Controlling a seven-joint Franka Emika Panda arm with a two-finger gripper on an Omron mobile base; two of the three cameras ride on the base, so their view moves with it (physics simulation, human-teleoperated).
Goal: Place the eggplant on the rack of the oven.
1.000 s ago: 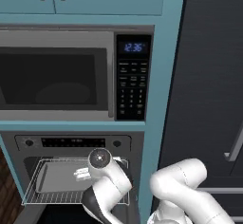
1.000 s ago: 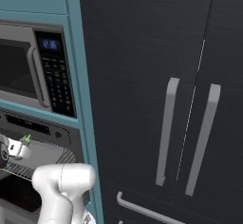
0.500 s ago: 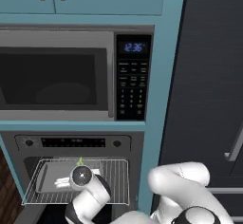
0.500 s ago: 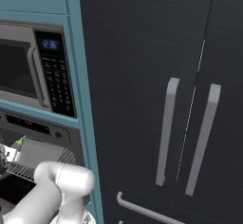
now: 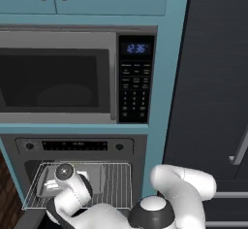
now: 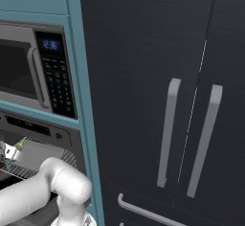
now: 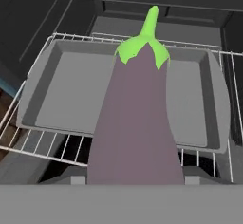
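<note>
Over the last second the white arm has swung down and to the left, so that its wrist, which stood in front of the right half of the pulled-out rack, now sits low over the rack's left part, and the green stem tip seen above it half a second ago has dropped out of sight behind the arm in the left base view. In the hand view the long dull-purple eggplant with its bright green cap (image 7: 135,123) runs from the bottom of the picture up over the flat grey baking tray (image 7: 61,92), which lies on the silver wire rack (image 5: 116,182) drawn out of the dark grey built-in oven (image 5: 138,148) below the microwave with the blue digital clock (image 5: 137,48). The fingertips of the gripper (image 7: 135,180) show at the bottom of the picture, one on each side of the eggplant; from the way the vegetable hangs fixed in front of the camera I judge they are closed on its thick end. Whether the eggplant touches the tray or hangs above it I cannot tell. I judge the carry nearly done: the load is over the rack, and what remains is to lower it and let go, the tray taking it rather than the bare wires.
</note>
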